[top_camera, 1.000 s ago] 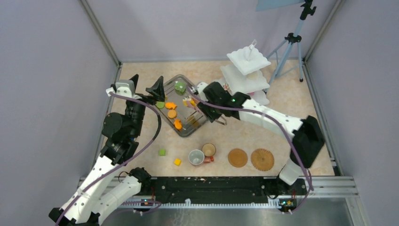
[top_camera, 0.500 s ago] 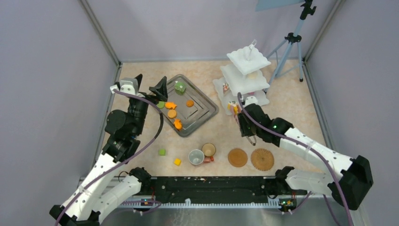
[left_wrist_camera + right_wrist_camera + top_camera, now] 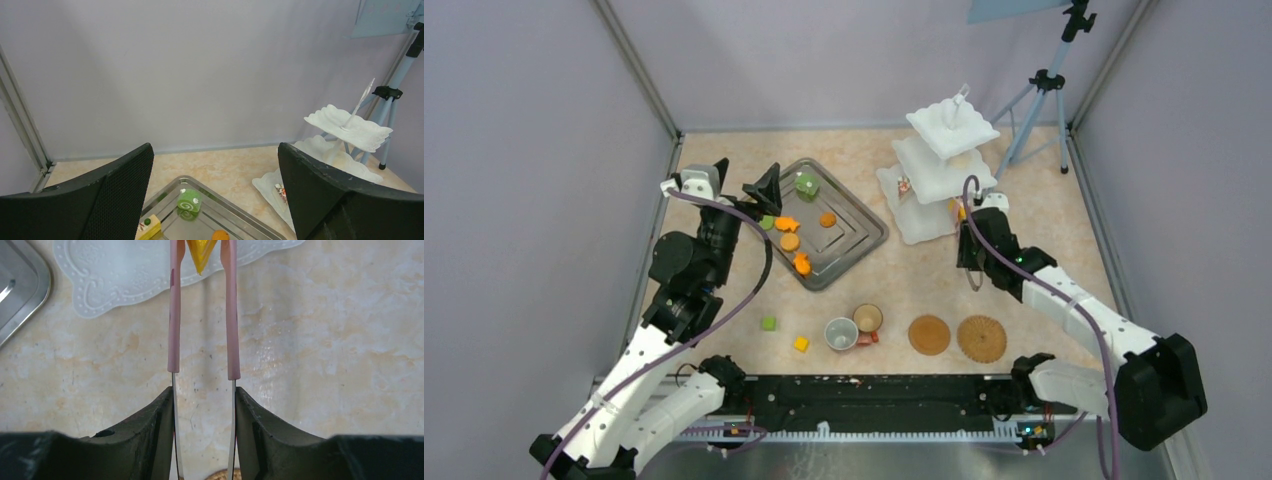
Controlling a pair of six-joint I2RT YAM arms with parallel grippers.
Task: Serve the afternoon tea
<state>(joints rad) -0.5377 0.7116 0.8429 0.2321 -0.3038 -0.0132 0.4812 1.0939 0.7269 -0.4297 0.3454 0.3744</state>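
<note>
- The right end effector [image 3: 204,400] is clamped on the pink tongs [image 3: 174,315], whose tips pinch the yellow cake wedge [image 3: 201,252].
- The wedge hangs at the rim of the white stand's [image 3: 115,275] lowest tier, possibly not touching it.
- The left end effector [image 3: 215,150] hovers over the steel tray [image 3: 240,220], fingers wide apart.
- The cups [image 3: 841,333] and woven mats [image 3: 929,335] lie on the bench [image 3: 914,280] near the arm bases.

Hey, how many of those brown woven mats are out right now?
2. The first mat lies flat near the front, right of the cups; the second mat lies just beside it, further right, not touching. None seems hidden.
</note>
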